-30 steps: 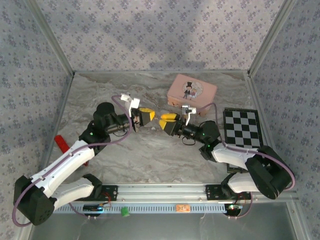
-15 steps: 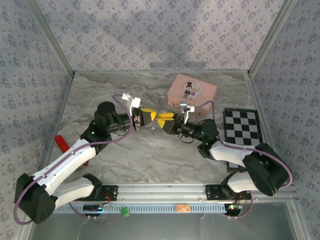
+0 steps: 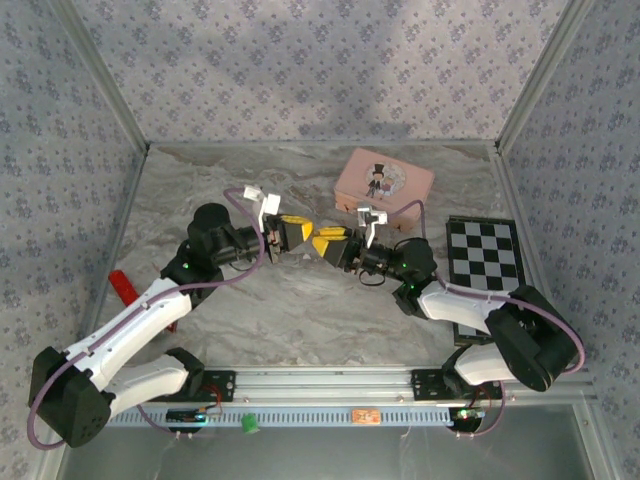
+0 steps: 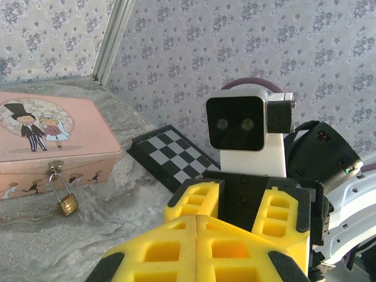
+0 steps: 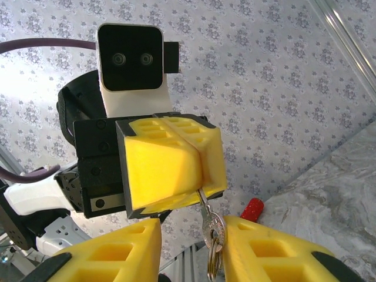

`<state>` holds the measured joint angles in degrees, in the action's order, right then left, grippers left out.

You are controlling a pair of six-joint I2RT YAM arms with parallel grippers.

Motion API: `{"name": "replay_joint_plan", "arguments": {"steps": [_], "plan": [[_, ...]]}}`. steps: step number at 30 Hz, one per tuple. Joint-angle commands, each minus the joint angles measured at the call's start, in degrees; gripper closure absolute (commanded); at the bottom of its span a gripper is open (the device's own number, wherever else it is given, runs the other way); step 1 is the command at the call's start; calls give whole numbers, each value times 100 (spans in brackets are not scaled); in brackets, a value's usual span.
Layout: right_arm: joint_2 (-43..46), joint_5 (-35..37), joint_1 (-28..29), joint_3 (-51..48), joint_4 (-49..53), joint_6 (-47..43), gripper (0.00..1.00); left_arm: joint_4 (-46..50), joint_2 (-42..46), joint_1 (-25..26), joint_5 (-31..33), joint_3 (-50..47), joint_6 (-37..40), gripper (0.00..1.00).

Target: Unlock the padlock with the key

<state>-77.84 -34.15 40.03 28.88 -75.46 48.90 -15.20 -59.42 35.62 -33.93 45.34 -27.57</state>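
My left gripper [image 3: 292, 232] is shut on the blade of a small silver key [image 5: 210, 226]. The key's head and ring hang out below the yellow fingertips [image 5: 176, 161]. My right gripper [image 3: 328, 243] faces it tip to tip, open, with one yellow finger [image 5: 117, 249] on each side of the key's head. The head lies close against its right-hand finger [image 5: 276, 252]. The padlock [image 4: 69, 204], a tiny brass body on a thin silver shackle, hangs from the clasp of the pink tin [image 4: 53, 141].
The pink illustrated tin [image 3: 384, 183] stands at the back right of the marble-patterned table [image 3: 300, 310]. A black-and-white checkerboard [image 3: 484, 255] lies at the right. A red object [image 3: 125, 287] lies at the left edge, beside the left arm.
My right gripper has slid left toward the left gripper, and its jaws have narrowed around the hanging key. The left gripper has stayed put, still shut on the key.
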Motion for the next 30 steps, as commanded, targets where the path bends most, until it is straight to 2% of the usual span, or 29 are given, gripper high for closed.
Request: {"name": "replay_joint_plan", "arguments": {"steps": [1,13,30], "plan": [[-38,-111,49,193,-230,6,70,-211,17,-14,-149,54,-29,100],[-37,-23,27,171,-235,40,80,-201,27,-20,-149,27,-24,100],[-28,15,-68,87,-378,198,82,-253,88,-18,-149,-76,-20,100]]}}
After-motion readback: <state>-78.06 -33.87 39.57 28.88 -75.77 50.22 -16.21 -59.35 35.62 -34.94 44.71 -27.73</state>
